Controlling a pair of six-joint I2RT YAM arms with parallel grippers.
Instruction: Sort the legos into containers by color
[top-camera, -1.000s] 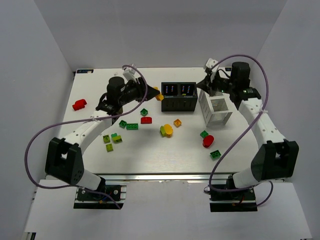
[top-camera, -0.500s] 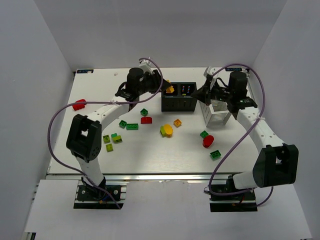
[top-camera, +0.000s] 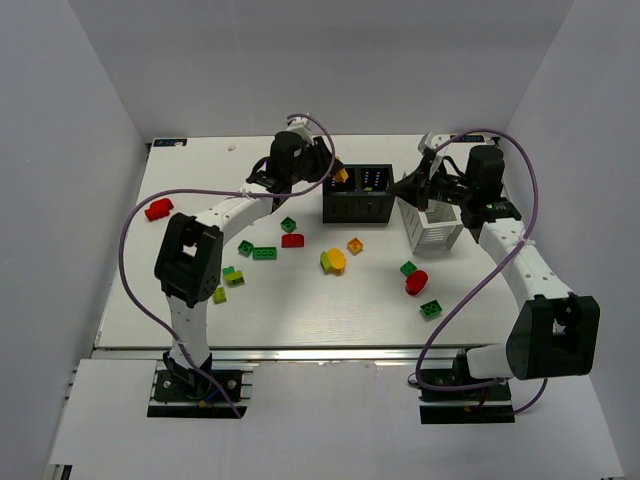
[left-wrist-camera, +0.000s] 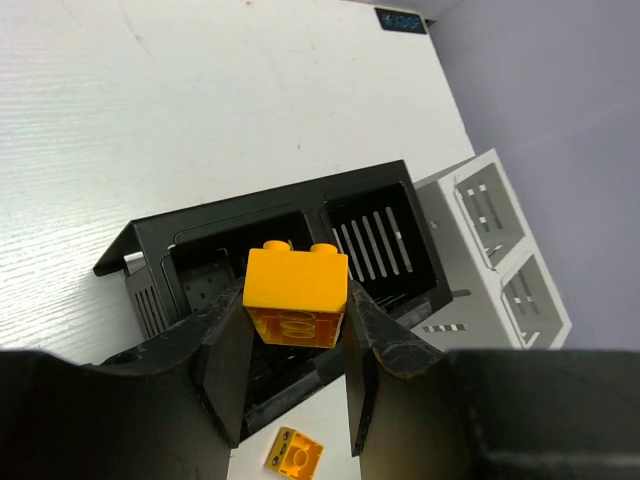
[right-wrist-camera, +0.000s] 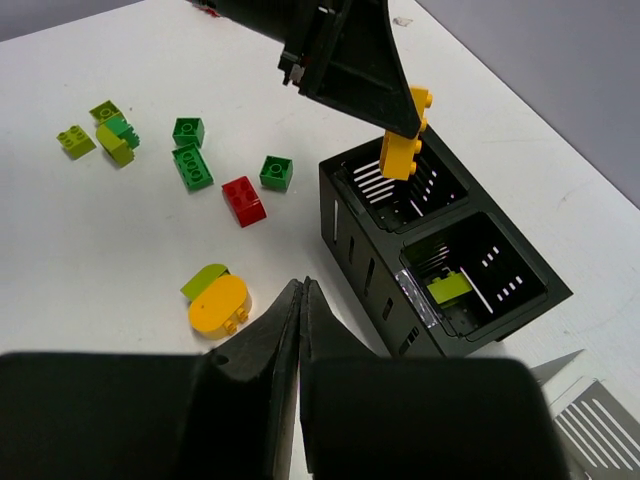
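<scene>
Gripping an orange plastic brick (left-wrist-camera: 296, 295) four studs long by its sides: left gripper (left-wrist-camera: 295, 305), hanging over the black plastic box with two square compartments (left-wrist-camera: 140, 250).

Hard to read:
- Top view: the brick is just an orange speck at the box's left compartment. The fingers blur into the arm and the box interior is dark.
- Left wrist: the brick and fingers cover most of the compartment below, and the gripper body blocks the bottom of the view. A small orange square brick (left-wrist-camera: 294, 455) on the white table (left-wrist-camera: 150, 90) peeks through the gap.
- Right wrist: the white slatted plastic basket (right-wrist-camera: 590, 410) is cut off at the corner. I cannot tell its contents from any view.
- Right gripper (right-wrist-camera: 303, 285): fingers pressed together, nothing between them, hovering near the box.

View differences:
- Right wrist gives the side angle. The brick's lower end sits at the rim of the compartment farther from the basket. A lime flat brick (right-wrist-camera: 447, 288) lies in the other compartment, which the left wrist view doesn't show.
- It also shows a yellow rounded brick stacked on lime (right-wrist-camera: 220, 305), a red brick (right-wrist-camera: 243, 200) and a dark green long brick (right-wrist-camera: 192, 165) loose on the table.
- Only the top view catches the whole red brick at the far left (top-camera: 158, 209) and the red rounded brick (top-camera: 416, 282) in front of the basket.
</scene>
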